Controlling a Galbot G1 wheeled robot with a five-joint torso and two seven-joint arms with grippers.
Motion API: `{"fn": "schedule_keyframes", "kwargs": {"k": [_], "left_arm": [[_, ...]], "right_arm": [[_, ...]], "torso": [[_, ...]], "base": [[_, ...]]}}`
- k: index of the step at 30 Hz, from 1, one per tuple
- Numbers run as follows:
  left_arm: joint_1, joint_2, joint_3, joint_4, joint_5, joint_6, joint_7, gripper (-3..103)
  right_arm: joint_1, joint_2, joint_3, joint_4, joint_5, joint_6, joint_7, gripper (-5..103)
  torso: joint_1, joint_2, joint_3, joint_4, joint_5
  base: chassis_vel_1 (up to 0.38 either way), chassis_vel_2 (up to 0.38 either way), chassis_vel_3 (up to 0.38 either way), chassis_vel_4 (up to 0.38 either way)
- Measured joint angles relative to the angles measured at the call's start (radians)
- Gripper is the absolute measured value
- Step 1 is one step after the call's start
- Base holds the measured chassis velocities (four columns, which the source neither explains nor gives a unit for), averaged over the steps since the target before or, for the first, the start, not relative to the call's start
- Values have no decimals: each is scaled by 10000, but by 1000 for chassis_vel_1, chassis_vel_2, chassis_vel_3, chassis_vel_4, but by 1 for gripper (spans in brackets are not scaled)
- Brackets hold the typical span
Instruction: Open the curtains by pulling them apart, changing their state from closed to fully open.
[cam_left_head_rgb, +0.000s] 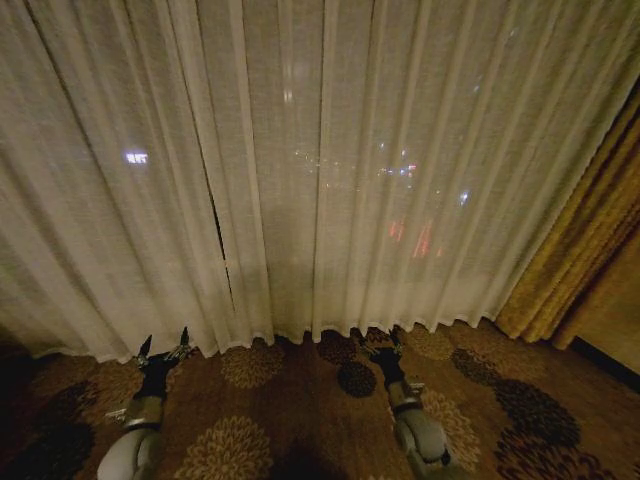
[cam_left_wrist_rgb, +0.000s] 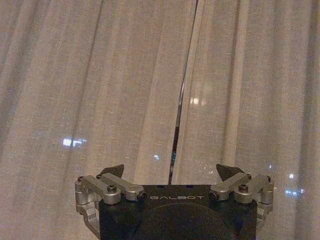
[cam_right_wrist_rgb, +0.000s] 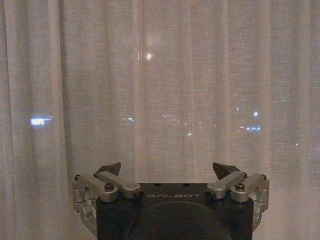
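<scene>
Both hands read "GALBOT", facing curtains (cam_left_head_rgb: 330, 180).

A thick golden-mustard drape (cam_left_head_rgb: 590, 240) hangs at the right edge of the head view, gathered in heavy vertical folds that reach down to the floor. The carpet (cam_left_head_rgb: 300, 420) is dark brown, patterned with round flower-like medallions, some in pale gold (cam_left_head_rgb: 228, 448) and some nearly black (cam_left_head_rgb: 356, 378). Small city lights glow from outside: a bluish-white patch (cam_left_head_rgb: 136, 157) at the left, and reddish streaks (cam_left_head_rgb: 410, 238) toward the middle right.
</scene>
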Motion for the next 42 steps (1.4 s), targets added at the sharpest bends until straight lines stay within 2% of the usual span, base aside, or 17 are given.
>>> {"fn": "schedule_keyframes", "kwargs": {"k": [22,33,42], "left_arm": [[1,0,0,0,0,0,0,100],[0,0,0,0,0,0,0,100],[-2,0,1,0,0,0,-1,100]], "right_arm": [[583,355,-285,-765,-338,321,-633,100],[576,558,-587,-745,-631,339,-738,100],[515,559,-533,-673,-633,336,-732,100]], "torso": [[-3,2,-1,1,0],[6,-2,2,0,-3],[3,-2,1,1,5]], "base": [[-33,26,27,-32],[-261,268,265,-260],[-301,394,307,-406]]}}
